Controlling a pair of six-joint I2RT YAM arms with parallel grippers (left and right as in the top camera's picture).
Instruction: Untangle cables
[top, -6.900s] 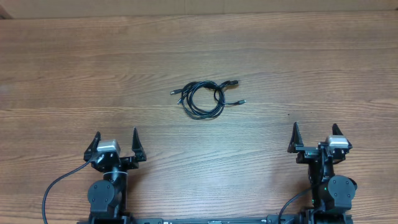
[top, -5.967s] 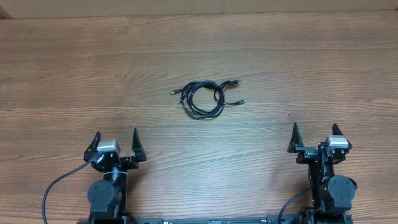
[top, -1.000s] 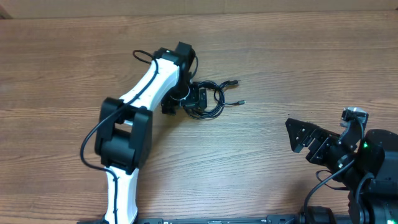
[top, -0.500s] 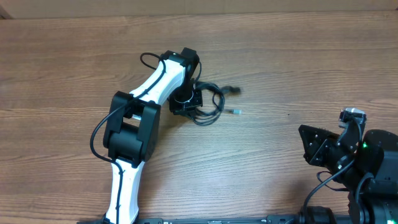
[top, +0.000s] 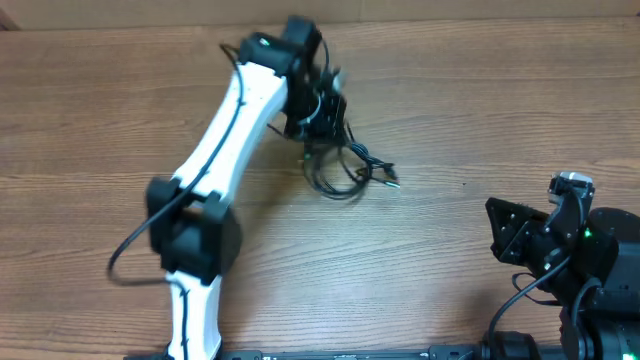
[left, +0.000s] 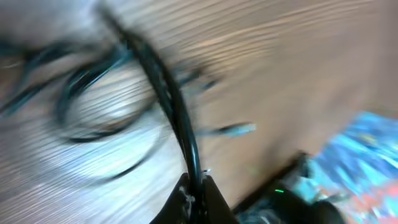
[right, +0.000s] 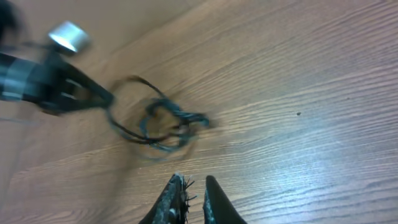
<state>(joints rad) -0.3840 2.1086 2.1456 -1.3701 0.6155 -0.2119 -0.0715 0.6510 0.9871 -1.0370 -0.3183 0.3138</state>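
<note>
Left arm: white links reach from the base at the near left edge diagonally to the far centre, elbow bent near the base. Left gripper: at the far end of the reach, pointing down; in the wrist view its fingertips press together on one strand of the cables. Right arm: folded low at the near right. Right gripper: points left; blur limits detail, but its fingers appear drawn almost together, holding nothing.

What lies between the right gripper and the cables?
Only bare wooden table lies between the right gripper and the cables; the right wrist view shows it.
</note>
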